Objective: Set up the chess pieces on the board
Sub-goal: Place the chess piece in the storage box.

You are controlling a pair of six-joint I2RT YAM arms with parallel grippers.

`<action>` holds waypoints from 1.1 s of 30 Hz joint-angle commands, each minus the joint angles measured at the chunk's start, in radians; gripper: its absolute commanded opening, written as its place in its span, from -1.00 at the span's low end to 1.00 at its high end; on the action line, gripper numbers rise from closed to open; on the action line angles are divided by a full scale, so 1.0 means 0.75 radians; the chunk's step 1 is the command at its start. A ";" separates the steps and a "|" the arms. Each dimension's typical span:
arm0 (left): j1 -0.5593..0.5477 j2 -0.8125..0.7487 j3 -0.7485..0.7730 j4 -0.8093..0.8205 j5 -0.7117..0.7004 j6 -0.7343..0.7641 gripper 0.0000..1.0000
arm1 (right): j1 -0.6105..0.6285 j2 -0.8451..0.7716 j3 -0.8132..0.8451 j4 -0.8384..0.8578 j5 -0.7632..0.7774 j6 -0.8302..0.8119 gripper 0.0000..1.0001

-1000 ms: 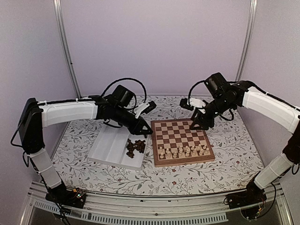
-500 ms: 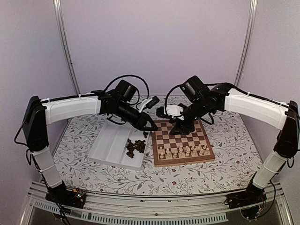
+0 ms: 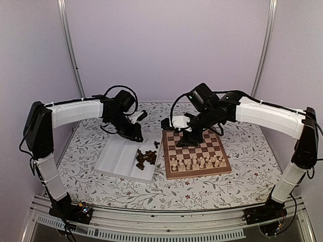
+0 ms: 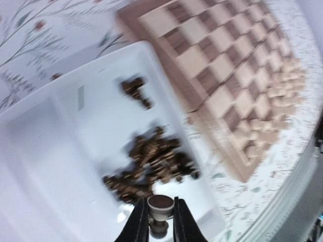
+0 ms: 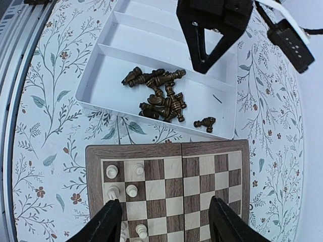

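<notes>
Chess pieces (image 3: 197,162): dark heap (image 5: 159,98) lay in tray (image 5: 126,35); cream rows (image 5: 131,190) stood on board (image 5: 207,171).
Left gripper (image 4: 160,224): pinched 1 dark piece (image 4: 160,203) above the heap, carrying it away from the board.
Right gripper (image 5: 166,214): spread, empty, board beneath, likely awaiting a piece.

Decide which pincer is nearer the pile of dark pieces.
Left. The left pincer hangs over the tray by the pile; the right pincer is over the board.

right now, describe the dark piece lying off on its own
Start at the white tray beside the board. Its compartment nearest the board holds a heap of dark pieces. The lone dark piece lies on its side apart from it.
</notes>
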 commanded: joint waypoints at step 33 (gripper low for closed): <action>-0.066 0.179 -0.276 -0.094 -0.730 -0.057 -0.35 | 0.014 0.018 -0.100 0.072 -0.074 0.046 0.22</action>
